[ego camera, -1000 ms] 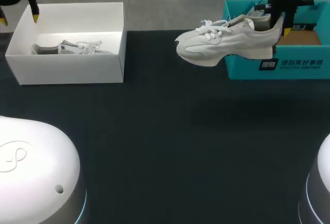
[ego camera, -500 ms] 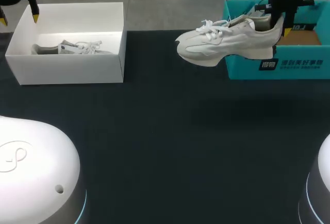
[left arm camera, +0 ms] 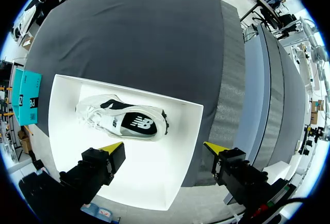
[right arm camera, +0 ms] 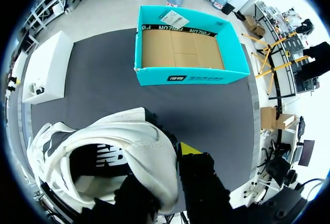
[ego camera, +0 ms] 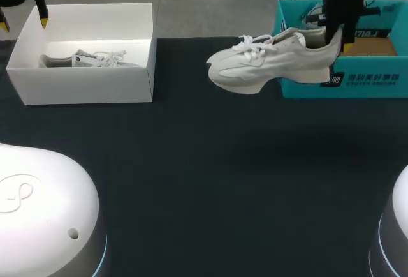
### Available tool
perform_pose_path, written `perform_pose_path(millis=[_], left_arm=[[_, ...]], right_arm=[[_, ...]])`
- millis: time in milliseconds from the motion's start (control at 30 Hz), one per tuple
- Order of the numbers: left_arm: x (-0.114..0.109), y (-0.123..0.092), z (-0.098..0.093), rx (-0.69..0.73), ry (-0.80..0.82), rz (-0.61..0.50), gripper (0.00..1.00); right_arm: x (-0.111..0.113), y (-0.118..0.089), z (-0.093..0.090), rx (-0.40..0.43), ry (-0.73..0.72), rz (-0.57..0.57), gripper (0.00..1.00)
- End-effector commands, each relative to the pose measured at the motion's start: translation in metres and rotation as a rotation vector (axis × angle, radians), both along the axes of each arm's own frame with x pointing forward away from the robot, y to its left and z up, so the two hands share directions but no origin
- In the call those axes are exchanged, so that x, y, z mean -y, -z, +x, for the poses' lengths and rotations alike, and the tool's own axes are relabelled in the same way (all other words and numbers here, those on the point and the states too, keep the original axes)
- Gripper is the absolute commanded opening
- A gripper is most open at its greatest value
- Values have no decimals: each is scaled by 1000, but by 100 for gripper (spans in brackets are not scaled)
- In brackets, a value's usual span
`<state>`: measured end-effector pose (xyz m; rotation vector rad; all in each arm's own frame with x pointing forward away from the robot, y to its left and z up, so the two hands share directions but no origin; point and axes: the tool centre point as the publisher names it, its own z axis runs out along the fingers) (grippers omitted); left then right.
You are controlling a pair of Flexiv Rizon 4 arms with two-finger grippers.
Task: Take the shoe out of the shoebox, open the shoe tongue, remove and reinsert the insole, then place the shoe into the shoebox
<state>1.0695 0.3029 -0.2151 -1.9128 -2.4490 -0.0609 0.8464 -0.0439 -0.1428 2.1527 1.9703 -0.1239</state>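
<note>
Task item: white sneaker [ego camera: 268,66], upper right of the head view, held in the air, with its heel end overlapping the left front corner of the teal shoebox [ego camera: 370,79].
Right gripper [ego camera: 336,42]: pinching the sneaker's heel. The right wrist view shows one yellow tip outside the heel collar; the other finger is hidden.
Left gripper [left arm camera: 164,147]: fingers spread wide and empty, above the white box [ego camera: 83,85] at upper left, which holds a second sneaker [ego camera: 95,59].
Long axis: runs across the frame, heel at the gripper and toe towards the left, laces up and sole down.
Key relation: the sneaker juts left from the right gripper over the bare worktop [ego camera: 210,162]. The left gripper is well apart from it.
Step judged: lift-out nearly complete and set-down pending. The right arm is the nearer.
</note>
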Motion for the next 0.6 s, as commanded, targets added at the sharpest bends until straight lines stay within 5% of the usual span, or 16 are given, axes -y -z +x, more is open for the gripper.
perform_pose_path(millis=[33, 600], left_arm=[[0, -1, 0, 0, 0, 4, 100], [0, -1, 0, 0, 0, 4, 100]], right_arm=[[-12, -4, -26, 42, -7, -9, 0], [-62, 1, -86, 32, -13, -33, 0]])
